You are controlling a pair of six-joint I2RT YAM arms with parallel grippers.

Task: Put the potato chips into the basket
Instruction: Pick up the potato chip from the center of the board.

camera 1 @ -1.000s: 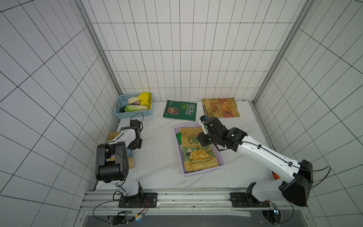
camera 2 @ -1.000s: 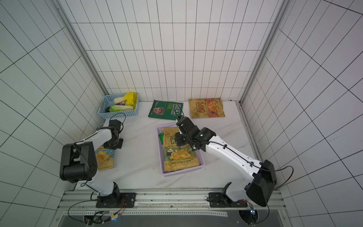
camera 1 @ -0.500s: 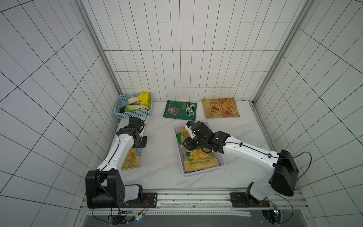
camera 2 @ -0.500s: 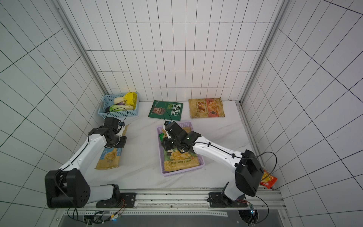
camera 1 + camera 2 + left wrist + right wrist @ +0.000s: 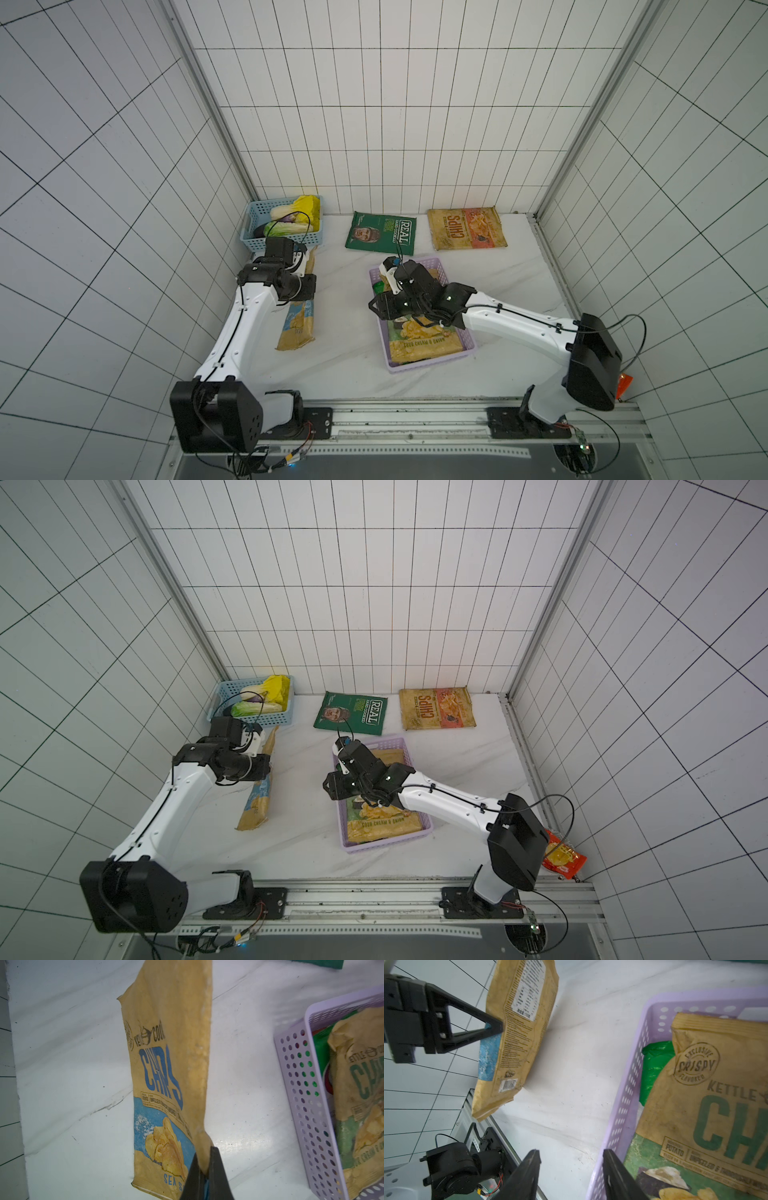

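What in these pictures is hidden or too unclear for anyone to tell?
Right wrist view: the green bag in the lilac basket shows only a corner; the top bag covers its label.
Left wrist view: the left gripper covers the end of the sea salt bag's flavour name.
A top view: the right arm's base partly hides the orange packet; its print is too small.

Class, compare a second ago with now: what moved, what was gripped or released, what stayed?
The left gripper, shut on the sea-salt bag, has raised it on edge and carried it a little toward the basket. The right gripper has swung across the basket to its left rim, and its jaws have opened, holding nothing. The basket, the REAL bag and the CHIPS bag stayed put.
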